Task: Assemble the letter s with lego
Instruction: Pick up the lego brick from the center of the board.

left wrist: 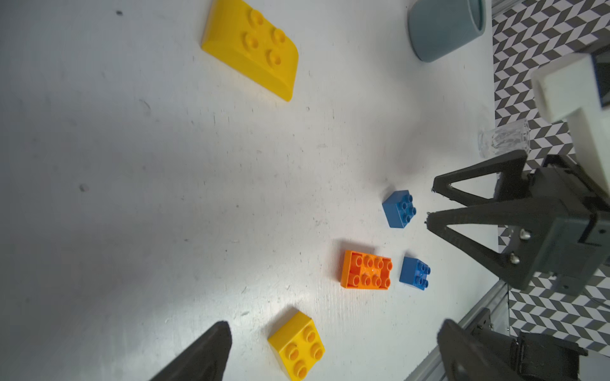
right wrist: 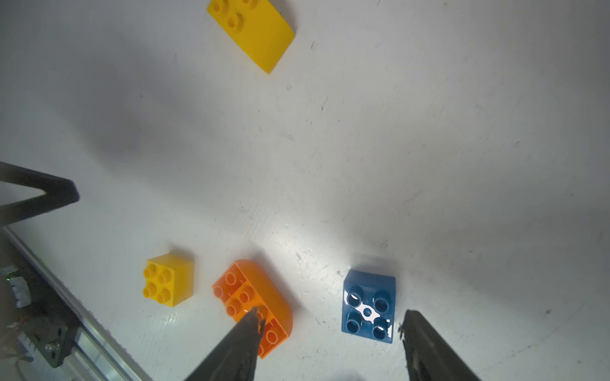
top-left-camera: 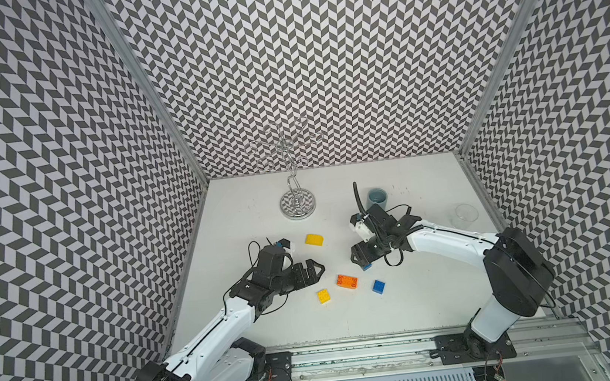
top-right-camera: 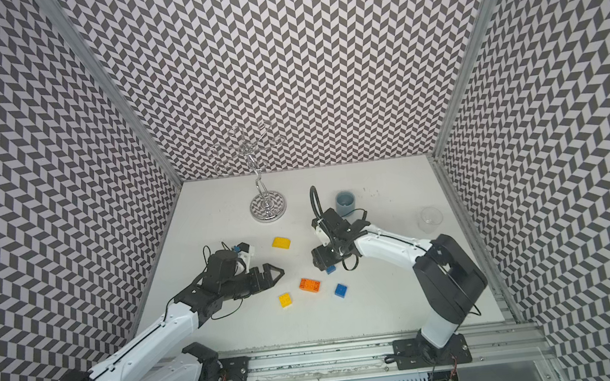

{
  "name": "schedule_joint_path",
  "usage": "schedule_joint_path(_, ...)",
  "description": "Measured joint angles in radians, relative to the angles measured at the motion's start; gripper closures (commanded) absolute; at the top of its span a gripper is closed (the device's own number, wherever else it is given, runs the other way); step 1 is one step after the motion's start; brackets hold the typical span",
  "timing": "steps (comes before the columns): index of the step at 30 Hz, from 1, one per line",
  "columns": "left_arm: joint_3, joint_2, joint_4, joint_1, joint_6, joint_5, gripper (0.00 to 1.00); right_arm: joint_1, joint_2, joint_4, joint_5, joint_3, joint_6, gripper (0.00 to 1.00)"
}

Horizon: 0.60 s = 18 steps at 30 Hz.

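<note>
All five lego bricks [top-left-camera: 347, 281] lie loose and unjoined on the table [top-left-camera: 251, 212], so the letter s is not yet begun, with my right gripper [right wrist: 330, 313] moving jaws apart above one blue brick [right wrist: 368, 306], not clamped, and my left gripper [top-left-camera: 315, 269] hanging wide open above the yellow square brick [top-left-camera: 324, 296].

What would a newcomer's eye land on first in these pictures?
Loose on the white table lie a long yellow brick, an orange brick, a small yellow brick and a blue brick. The right gripper hangs open over a second blue brick; black-and-white chevron walls enclose everything.
</note>
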Motion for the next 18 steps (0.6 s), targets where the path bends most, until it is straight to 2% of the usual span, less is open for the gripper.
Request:
schedule_joint_path(5,-0.005,-0.033,0.001,0.0,-0.02,0.0,0.0,0.008,0.019,-0.002,0.038,-0.012,0.008,0.41)
schedule_joint_path(15,-0.005,-0.035,-0.011,0.0,-0.004,0.0,0.0,0.029,0.076,-0.002,0.104,-0.015,0.023,0.46)
schedule_joint_path(18,-0.004,-0.035,-0.013,0.0,0.001,0.0,0.0,0.039,0.079,-0.002,0.121,-0.015,0.024,0.51)
